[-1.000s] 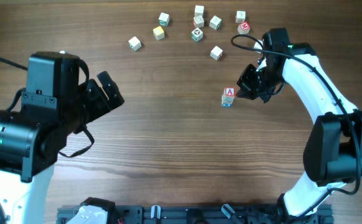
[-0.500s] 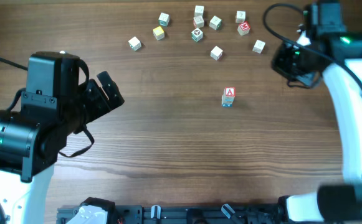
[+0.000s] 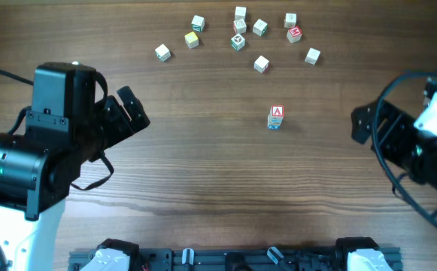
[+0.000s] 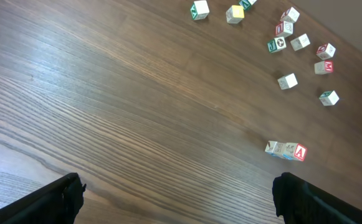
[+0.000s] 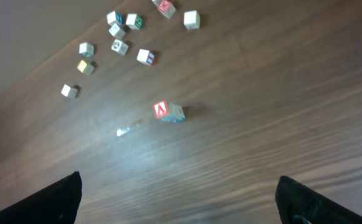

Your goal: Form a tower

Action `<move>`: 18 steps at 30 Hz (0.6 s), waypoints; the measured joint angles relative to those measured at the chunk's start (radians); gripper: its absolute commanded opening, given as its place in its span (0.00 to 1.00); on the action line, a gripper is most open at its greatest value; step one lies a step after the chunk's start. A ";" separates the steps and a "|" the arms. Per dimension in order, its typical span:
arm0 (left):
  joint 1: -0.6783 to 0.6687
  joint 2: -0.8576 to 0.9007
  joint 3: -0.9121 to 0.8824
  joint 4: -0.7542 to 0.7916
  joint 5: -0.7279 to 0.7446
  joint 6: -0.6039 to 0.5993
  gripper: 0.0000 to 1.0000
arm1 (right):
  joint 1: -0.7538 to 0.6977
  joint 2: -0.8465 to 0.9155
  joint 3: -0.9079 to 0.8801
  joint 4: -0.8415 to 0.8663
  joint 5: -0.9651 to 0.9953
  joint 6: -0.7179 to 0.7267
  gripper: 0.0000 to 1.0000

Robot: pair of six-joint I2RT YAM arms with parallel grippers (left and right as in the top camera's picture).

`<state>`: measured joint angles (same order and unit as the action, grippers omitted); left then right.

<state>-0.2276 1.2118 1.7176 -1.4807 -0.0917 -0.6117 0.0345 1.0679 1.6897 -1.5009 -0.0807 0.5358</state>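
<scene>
Between placements: the tower [image 3: 276,117] stood free on the bench [image 3: 203,173], left gripper [image 4: 181,202] and right gripper [image 5: 181,202] both released, empty; next, probably, fetching a loose cube [image 3: 261,64]

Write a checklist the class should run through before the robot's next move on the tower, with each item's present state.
1. The tower stands, A on top: ok.
2. The right gripper is open, apart from the tower: ok.
3. The left gripper is open, apart from the tower: ok.
4. The loose cubes lie apart from the tower: ok.
5. The tower's cubes sit squarely aligned: cannot tell, too small.
</scene>
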 measured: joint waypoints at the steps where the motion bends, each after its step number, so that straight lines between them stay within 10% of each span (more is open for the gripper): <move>1: 0.000 0.000 0.000 0.000 0.000 0.000 1.00 | 0.002 -0.009 0.000 -0.007 0.004 0.000 1.00; 18: 0.000 0.000 0.000 0.000 0.000 0.000 1.00 | 0.016 -0.301 -0.056 0.345 0.199 -0.090 1.00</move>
<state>-0.2276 1.2118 1.7176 -1.4811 -0.0917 -0.6117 0.0505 0.7670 1.6341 -1.1557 0.1181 0.4461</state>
